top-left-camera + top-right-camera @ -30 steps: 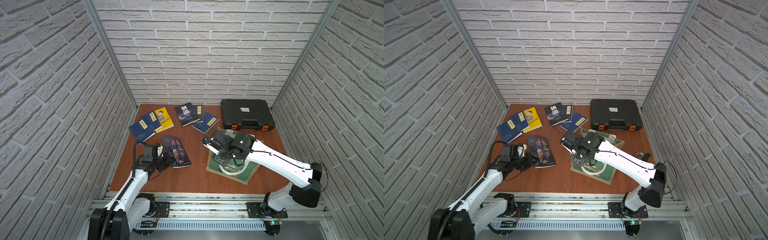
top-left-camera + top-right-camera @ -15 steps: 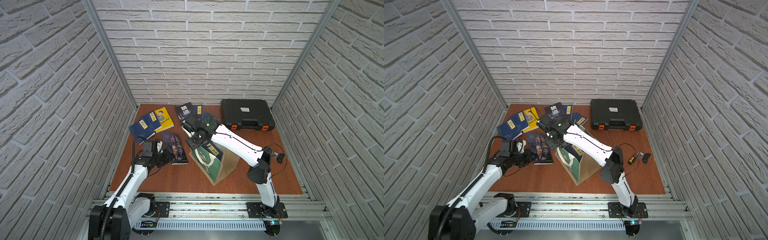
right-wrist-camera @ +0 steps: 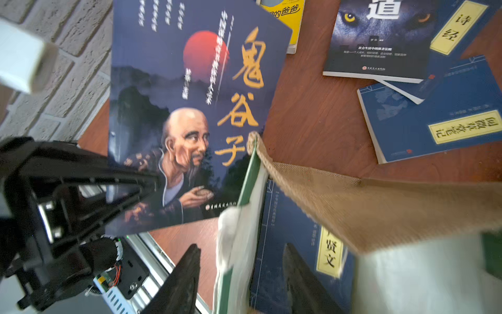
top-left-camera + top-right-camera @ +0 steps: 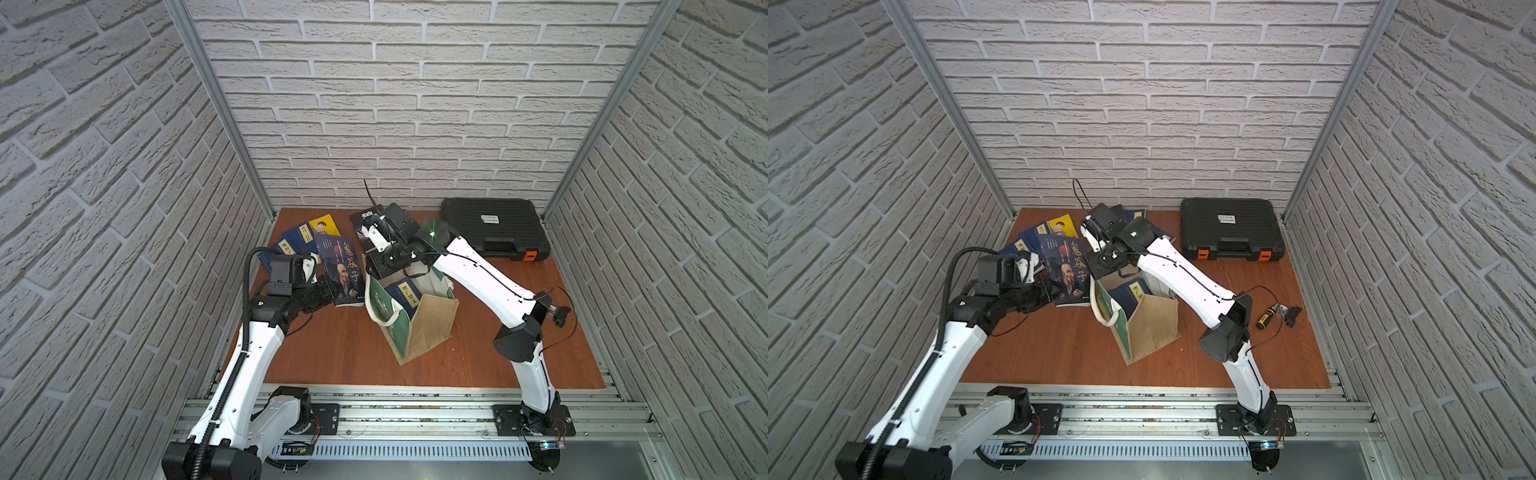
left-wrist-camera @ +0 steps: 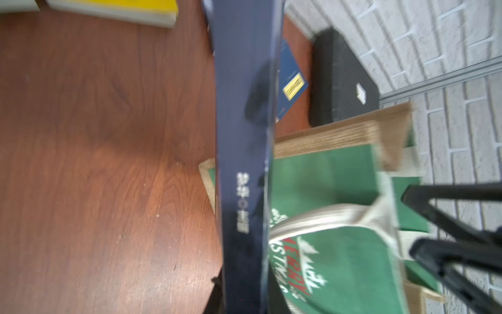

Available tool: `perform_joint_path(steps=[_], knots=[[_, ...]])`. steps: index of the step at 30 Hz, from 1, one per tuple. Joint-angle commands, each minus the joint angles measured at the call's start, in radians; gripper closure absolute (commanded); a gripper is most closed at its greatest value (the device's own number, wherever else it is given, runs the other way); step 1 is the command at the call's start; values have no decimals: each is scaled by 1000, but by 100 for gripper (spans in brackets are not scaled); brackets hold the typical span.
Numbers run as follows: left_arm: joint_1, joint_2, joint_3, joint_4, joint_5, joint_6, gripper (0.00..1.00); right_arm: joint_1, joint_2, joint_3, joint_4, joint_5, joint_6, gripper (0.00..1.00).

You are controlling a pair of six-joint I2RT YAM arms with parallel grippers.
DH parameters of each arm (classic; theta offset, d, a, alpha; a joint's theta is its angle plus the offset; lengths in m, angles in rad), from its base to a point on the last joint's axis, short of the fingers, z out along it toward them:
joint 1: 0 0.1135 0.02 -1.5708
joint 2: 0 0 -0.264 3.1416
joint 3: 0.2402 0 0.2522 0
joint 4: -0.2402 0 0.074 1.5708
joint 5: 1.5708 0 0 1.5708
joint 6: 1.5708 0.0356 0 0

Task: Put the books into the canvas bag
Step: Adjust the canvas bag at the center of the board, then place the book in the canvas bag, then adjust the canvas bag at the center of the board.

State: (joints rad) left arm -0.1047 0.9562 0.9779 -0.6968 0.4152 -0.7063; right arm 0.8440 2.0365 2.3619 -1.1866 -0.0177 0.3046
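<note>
Just left of the canvas bag, my left gripper clamps the gold-lettered book by a lower corner, its long axis tilted up toward the mouth; my right gripper stands parted astride the bag's rim; the opening lies to the book's right.

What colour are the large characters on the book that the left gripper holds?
Golden orange, on the dark navy book; the right wrist view shows it best.
</note>
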Motion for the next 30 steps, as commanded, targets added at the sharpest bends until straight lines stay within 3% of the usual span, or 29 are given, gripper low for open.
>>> perform_joint_path(steps=[1,5,9,17,20,23,25,30], knots=[[8,-41,138,-9,-32,40,100,-11,-175,-64,40,76,-59,45],[1,-16,308,-21,-33,35,100,-71,-281,-181,61,163,-83,42],[-62,8,428,-14,-54,24,100,-158,-315,-284,49,116,-87,40],[-444,93,451,40,-267,41,100,-215,-258,-429,85,-35,-99,41],[-560,153,449,23,-355,59,100,-224,-226,-426,52,-21,-94,54],[-640,203,450,-9,-420,66,100,-246,-228,-444,27,15,-75,81],[-682,226,448,-41,-453,73,100,-270,-255,-494,35,27,-51,92],[-740,254,438,-131,-491,79,100,-337,-345,-637,81,27,11,94]])
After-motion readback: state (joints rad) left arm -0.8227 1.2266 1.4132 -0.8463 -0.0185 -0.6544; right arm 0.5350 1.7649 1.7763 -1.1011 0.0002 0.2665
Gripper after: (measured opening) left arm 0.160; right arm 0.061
